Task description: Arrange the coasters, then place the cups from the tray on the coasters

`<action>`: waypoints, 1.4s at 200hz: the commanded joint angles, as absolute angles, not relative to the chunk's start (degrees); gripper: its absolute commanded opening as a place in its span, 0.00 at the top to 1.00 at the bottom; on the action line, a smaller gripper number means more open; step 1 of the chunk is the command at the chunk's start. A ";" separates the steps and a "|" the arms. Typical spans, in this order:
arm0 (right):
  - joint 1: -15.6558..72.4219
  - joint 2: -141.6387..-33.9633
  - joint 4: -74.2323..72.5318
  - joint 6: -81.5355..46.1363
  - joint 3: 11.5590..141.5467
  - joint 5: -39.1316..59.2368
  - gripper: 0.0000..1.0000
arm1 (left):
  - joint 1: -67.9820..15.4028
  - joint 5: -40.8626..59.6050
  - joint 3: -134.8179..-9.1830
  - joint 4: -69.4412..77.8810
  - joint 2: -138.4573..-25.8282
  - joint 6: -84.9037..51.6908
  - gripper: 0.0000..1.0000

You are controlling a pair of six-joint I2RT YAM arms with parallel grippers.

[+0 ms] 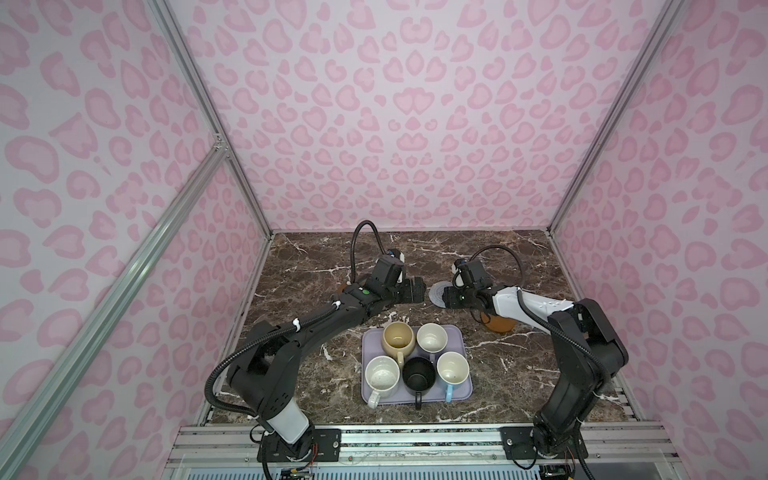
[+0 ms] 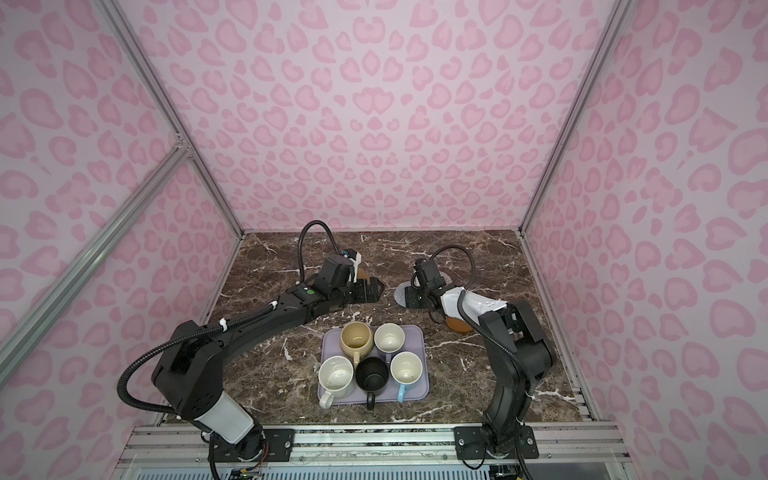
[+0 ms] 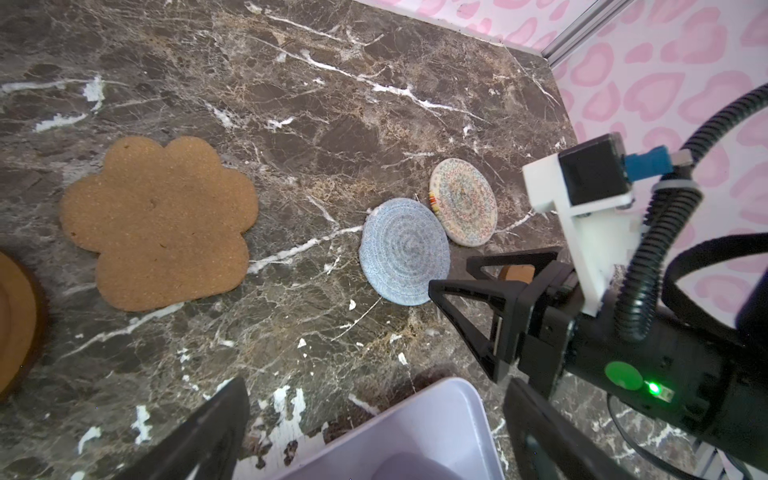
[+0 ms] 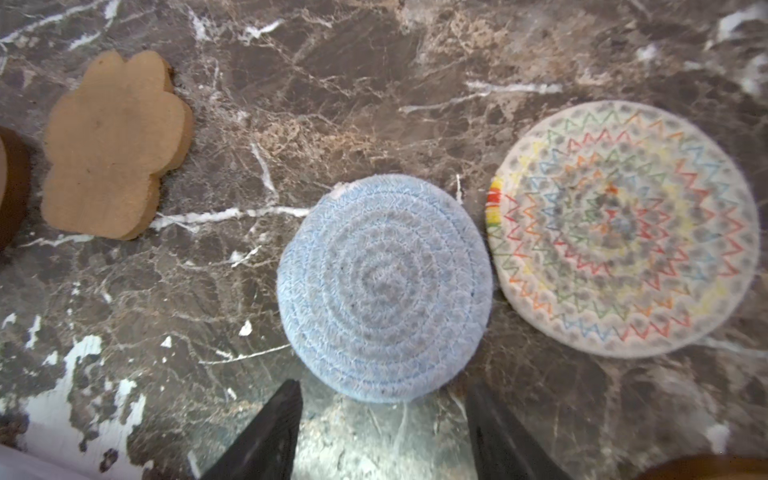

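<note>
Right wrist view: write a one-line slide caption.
Right gripper poised at the blue-grey woven coaster, beige woven coaster alongside, paw coaster apart.

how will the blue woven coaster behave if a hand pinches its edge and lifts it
Probably floppy: the blue woven coaster is coiled cord stitched in rings, so a pinched edge may sag. Likely light, since it looks thin and soft. Its fuzzy weave should resist slipping.

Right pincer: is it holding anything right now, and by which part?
Nothing is held. The right pincer stands open, fingertips flanking the nearest edge of the blue-grey woven coaster without touching it.
</note>
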State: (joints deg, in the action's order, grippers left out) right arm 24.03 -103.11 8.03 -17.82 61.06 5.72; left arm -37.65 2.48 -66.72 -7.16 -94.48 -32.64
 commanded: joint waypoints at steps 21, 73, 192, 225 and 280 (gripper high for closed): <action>23.99 -107.25 7.75 -17.80 64.14 7.21 0.49 | -37.53 1.12 -68.46 -5.76 -96.67 -31.53 0.03; 23.99 -112.66 10.69 -17.30 68.72 6.90 0.58 | -36.30 -0.15 -68.38 -4.46 -98.18 -33.90 0.03; 26.22 -124.10 16.86 -16.82 82.88 8.96 0.66 | -32.89 1.66 -67.38 -3.58 -98.09 -33.74 0.03; 27.10 -126.57 18.84 -16.87 87.94 8.75 0.67 | -31.91 1.64 -67.41 -3.96 -97.79 -33.75 0.03; 26.65 -128.75 21.86 -18.77 91.02 4.50 0.68 | -31.82 1.49 -66.88 -3.65 -97.85 -33.82 0.03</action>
